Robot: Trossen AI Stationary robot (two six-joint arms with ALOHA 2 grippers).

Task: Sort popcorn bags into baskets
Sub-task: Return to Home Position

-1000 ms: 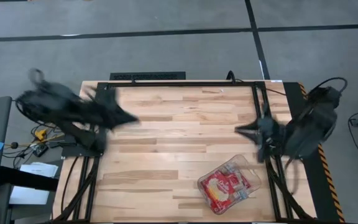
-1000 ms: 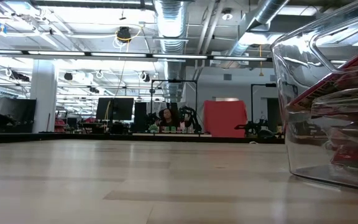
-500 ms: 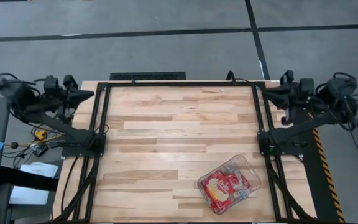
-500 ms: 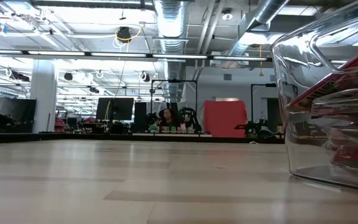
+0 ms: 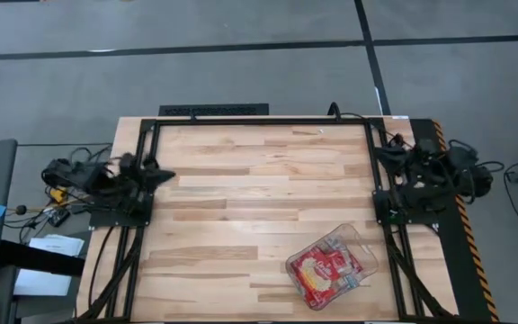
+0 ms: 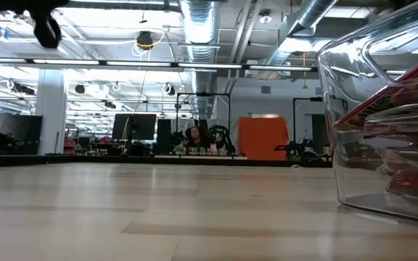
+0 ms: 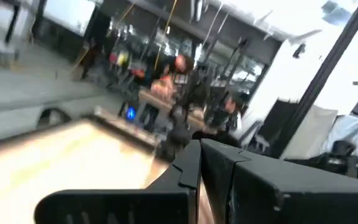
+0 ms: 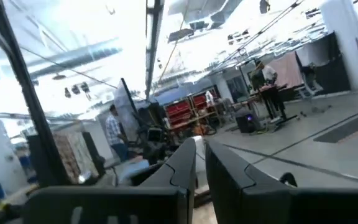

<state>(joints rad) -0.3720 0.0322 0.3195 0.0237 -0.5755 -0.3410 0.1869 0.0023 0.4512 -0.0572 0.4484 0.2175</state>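
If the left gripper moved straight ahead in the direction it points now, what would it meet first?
Probably nothing on the table: the left gripper points across bare wood toward the right arm at the far edge. The clear tub of popcorn bags lies off that line. The gripper's height is unclear.

The high camera looked straight down on the pale wooden plank table [image 5: 259,180] and the clear rounded plastic tub [image 5: 353,239]. The low camera sat at tabletop height close beside that tub, facing the room, as both wrist cameras did.
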